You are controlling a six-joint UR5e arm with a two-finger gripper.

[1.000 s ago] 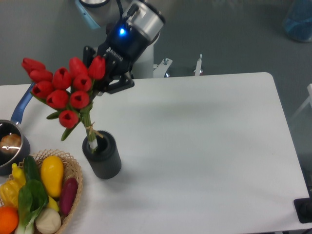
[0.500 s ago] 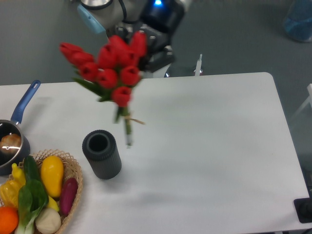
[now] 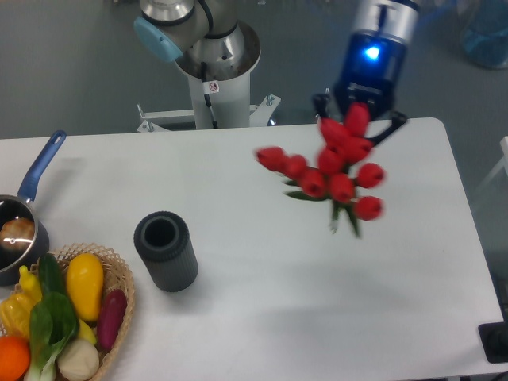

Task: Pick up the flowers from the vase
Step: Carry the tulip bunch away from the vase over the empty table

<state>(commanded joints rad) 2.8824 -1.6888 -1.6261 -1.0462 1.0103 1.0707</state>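
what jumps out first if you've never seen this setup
The bunch of red flowers stands out at once, held in the air over the right half of the white table by the end effector, whose body glows blue above it. Next is the dark vase, standing upright with nothing in its mouth at the left, beside a wicker basket of colourful vegetables in the near left corner.

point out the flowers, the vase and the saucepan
flowers [image 3: 331, 164], fixed camera view, on a red bud mid-bunch
vase [image 3: 170, 262], fixed camera view, on its ribbed outer wall
saucepan [image 3: 40, 167], fixed camera view, on its blue handle
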